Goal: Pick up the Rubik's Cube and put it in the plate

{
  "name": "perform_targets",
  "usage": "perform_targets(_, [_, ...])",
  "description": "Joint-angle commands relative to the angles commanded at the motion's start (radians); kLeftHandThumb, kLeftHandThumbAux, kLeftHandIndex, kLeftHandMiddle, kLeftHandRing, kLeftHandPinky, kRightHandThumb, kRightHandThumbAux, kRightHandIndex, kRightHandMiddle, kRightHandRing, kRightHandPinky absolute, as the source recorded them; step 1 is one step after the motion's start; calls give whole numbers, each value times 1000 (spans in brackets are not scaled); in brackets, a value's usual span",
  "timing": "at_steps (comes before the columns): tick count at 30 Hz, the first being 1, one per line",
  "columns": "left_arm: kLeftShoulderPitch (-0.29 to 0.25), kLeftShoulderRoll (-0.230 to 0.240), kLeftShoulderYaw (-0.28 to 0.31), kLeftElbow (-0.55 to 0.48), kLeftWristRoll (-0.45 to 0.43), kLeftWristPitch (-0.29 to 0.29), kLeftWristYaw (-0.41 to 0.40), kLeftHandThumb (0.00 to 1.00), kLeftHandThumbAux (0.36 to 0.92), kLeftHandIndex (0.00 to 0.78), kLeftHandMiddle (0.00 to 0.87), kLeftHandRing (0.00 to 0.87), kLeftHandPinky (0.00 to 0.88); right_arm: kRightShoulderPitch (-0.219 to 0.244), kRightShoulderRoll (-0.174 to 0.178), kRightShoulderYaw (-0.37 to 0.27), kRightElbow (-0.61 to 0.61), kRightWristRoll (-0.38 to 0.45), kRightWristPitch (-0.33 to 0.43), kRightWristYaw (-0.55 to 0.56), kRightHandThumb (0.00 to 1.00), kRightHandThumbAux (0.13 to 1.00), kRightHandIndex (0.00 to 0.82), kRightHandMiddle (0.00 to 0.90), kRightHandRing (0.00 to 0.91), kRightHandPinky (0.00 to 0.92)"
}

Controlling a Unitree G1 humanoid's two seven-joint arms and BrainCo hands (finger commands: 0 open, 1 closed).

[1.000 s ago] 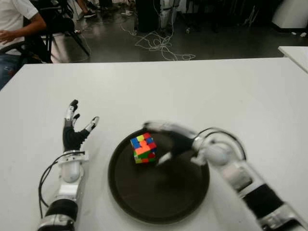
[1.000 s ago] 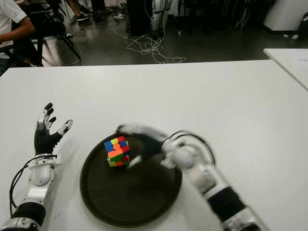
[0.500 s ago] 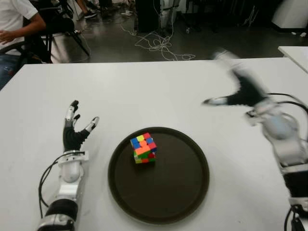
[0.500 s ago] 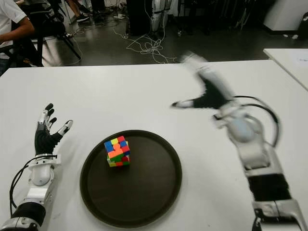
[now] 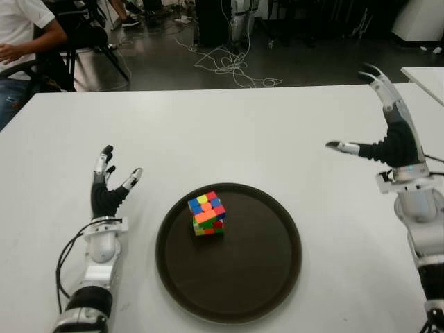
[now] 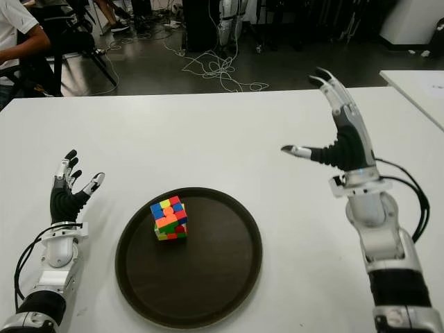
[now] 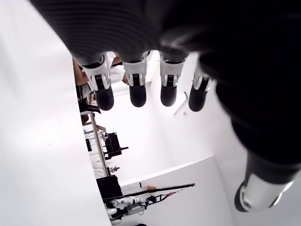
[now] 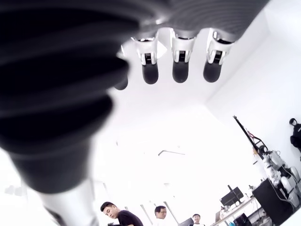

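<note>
- Black-fingered right hand (image 6: 340, 142): fingers spread, empty, raised well right of the plate (image 6: 229, 277).
- Left hand (image 6: 67, 191): open too, just left of our plate.
- Rubik's Cube (image 6: 168, 218) sits inside the plate, between our hands, nearer the left.

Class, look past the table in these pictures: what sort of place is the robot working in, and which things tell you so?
Probably a robotics lab or workshop: loose cables lie on the dark floor, a seated person is beyond the white table, and another white table stands alongside.
</note>
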Motion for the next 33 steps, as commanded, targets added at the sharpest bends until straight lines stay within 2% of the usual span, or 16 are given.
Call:
perform_targets(6, [-2, -2, -2, -2, 3, -6, 5, 263, 649, 14, 33, 9, 1, 39, -9, -16, 32, 33, -14, 12, 0, 844, 0, 0, 0, 0])
perform_targets(11, [-1, -1, -4, -7, 10, -9, 14, 260, 641, 18, 38, 9, 0, 62, -6, -27, 145, 33, -73, -13, 0, 795, 0, 0, 0, 0])
perform_targets(12, [0, -1, -5, -9, 11, -10, 15, 260, 641, 18, 38, 9, 0, 77, 3, -27, 165, 31, -81, -22, 0, 791, 0, 0, 0, 0])
perform_targets(14, [1, -2, -6, -12, 11, -9, 16, 253, 649, 16, 33, 5, 0, 137, 53, -9, 123, 11, -57, -48, 0, 769, 0, 0, 0, 0])
perform_targets(15, [1, -2, -7, -13, 11, -7, 16, 252, 650, 15, 33, 5, 0, 151, 79, 6, 112, -4, -46, -65, 0, 765, 0, 0, 0, 0])
perform_targets(16, [1, -2, -7, -13, 10, -5, 16, 250, 653, 15, 32, 4, 0, 156, 95, 15, 105, -14, -38, -77, 0, 754, 0, 0, 0, 0])
perform_targets(19, [-3, 1, -6, -2, 10, 0, 17, 247, 660, 16, 32, 5, 0, 225, 143, 34, 79, -9, -34, -92, 0, 745, 0, 0, 0, 0])
perform_targets(28, [-5, 10, -9, 2, 14, -6, 16, 237, 661, 20, 30, 9, 7, 287, 203, 39, 180, 48, -70, -99, 0, 731, 0, 0, 0, 0])
perform_targets(33, [-4, 12, -10, -3, 14, -10, 14, 225, 669, 20, 34, 10, 6, 309, 226, 50, 183, 57, -74, -110, 0, 746, 0, 0, 0, 0])
